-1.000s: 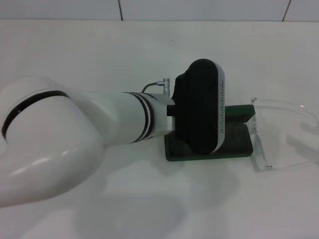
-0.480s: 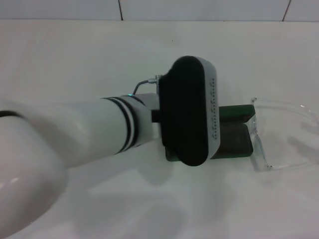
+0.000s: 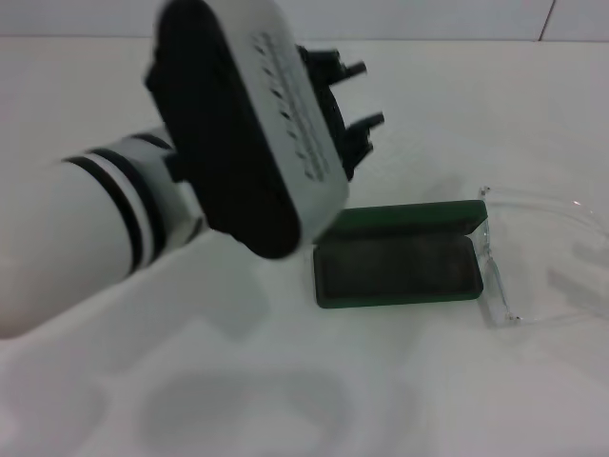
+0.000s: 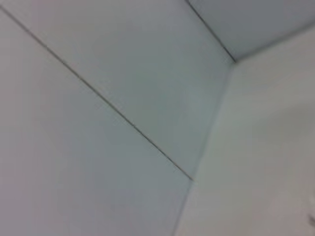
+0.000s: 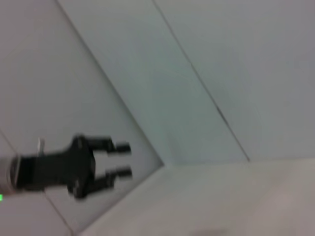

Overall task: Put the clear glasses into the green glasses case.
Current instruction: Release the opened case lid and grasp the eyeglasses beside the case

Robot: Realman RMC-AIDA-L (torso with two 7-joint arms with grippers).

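Note:
The green glasses case (image 3: 398,268) lies open on the white table, its lid (image 3: 409,217) standing along the far side and nothing inside it. The clear glasses (image 3: 497,282) rest on the table against the case's right end, their thin arms pointing right. My left gripper (image 3: 366,95) hangs in the air above and to the left of the case, open, holding nothing. The right wrist view shows this same left gripper (image 5: 127,159) from afar, its two fingers apart against the wall. My right gripper is out of view.
The large white left arm (image 3: 95,228) with its black wrist housing (image 3: 238,124) fills the left of the head view. A tiled wall (image 3: 381,17) rises behind the white table (image 3: 400,381). The left wrist view shows wall and part of the table.
The left arm has risen and swung left, away from the case. The case, half covered before, now shows whole. Case and glasses have not moved.

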